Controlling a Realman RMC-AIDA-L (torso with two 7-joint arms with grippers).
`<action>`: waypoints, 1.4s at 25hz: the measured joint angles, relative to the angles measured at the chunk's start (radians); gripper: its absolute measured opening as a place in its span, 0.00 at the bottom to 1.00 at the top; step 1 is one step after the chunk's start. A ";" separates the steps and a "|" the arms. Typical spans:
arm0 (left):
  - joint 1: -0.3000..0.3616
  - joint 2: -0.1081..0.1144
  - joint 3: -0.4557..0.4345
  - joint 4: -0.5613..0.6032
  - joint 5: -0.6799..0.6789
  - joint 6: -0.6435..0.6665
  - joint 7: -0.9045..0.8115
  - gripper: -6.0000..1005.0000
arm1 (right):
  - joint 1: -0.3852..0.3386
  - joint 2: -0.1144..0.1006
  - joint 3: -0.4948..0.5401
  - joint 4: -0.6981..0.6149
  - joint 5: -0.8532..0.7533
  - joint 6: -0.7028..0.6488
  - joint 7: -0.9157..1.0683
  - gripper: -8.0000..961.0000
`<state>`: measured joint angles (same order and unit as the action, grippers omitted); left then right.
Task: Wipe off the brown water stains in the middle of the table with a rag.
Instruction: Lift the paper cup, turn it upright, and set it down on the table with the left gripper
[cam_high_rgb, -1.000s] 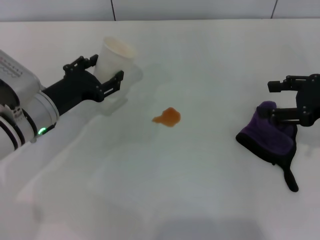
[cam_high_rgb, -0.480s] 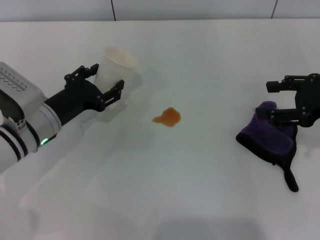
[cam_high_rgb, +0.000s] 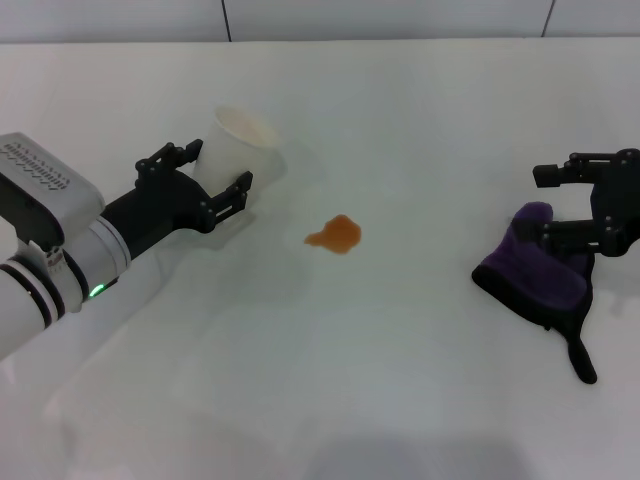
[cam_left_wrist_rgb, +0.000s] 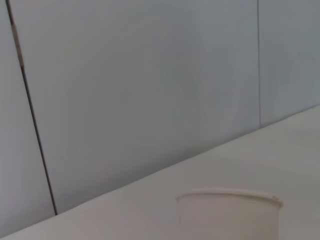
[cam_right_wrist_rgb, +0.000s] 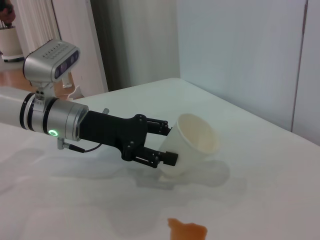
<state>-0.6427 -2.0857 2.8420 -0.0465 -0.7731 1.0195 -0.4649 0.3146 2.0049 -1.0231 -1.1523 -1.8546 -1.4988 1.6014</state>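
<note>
The left end effector (cam_high_rgb: 212, 180) reaches forward, tilted, grasping a smooth white cup (cam_high_rgb: 232, 146) left of the irregular brown stain (cam_high_rgb: 335, 235). The right end effector (cam_high_rgb: 548, 203) hangs released over the soft purple rag (cam_high_rgb: 540, 268), right of the stain.

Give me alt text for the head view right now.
An orange-brown stain sits mid-table, unwiped. The left pincer grips a tilted white cup on the left; the right pincer is open over the purple rag on the right.

The brown water stain lies mid-table (cam_high_rgb: 400, 380); my left gripper (cam_high_rgb: 205, 180) holds the cup (cam_high_rgb: 235, 148) to its left; the rag (cam_high_rgb: 545, 272) lies far right under my right gripper (cam_high_rgb: 545, 202).
</note>
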 joint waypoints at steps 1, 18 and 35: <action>0.000 0.000 0.000 0.001 0.000 -0.001 0.005 0.77 | 0.000 0.000 0.000 0.000 0.000 0.000 0.000 0.77; 0.042 -0.002 -0.001 0.038 0.000 0.004 0.059 0.77 | 0.007 -0.001 0.000 0.000 0.000 0.000 0.000 0.77; 0.046 0.001 -0.012 0.053 -0.002 0.001 0.038 0.78 | -0.001 -0.002 0.002 -0.035 -0.011 -0.002 0.003 0.77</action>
<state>-0.5972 -2.0846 2.8296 0.0062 -0.7753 1.0200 -0.4265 0.3138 2.0030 -1.0216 -1.1873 -1.8654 -1.5003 1.6046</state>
